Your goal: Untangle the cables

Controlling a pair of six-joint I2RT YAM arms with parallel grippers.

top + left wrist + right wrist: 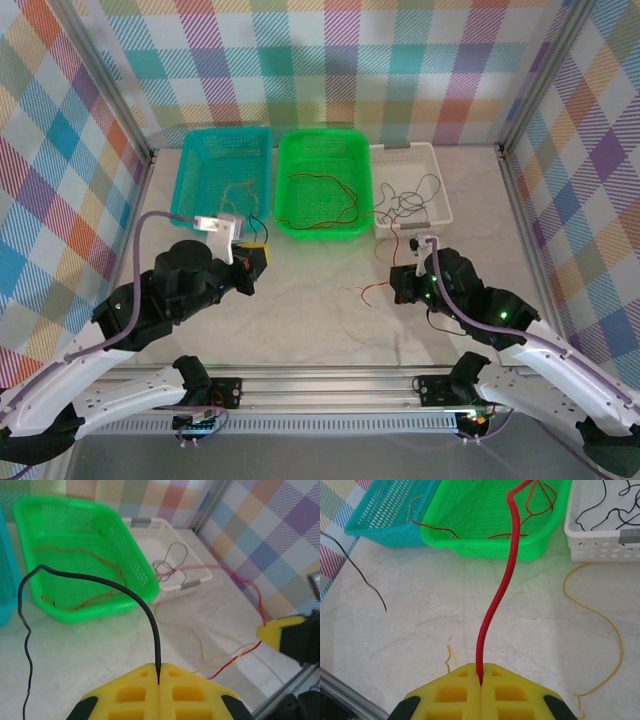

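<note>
Here, left gripper (158, 684) nips black cable (145, 611), right gripper (481, 684) — red cable (495, 600).

- Teal basket (215, 160), at the far left of the table (320, 320).
- Green basket (320, 155), just right of the teal one and reaching nearer.
- White basket (410, 160), close against the green one's right side.
- Plaid walls (330, 60) on three sides.
- Metal rail (330, 385) along the near edge.

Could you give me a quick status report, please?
Left gripper shut on black cable. Right gripper shut on red cable. Yellow cable loose on table.
</note>
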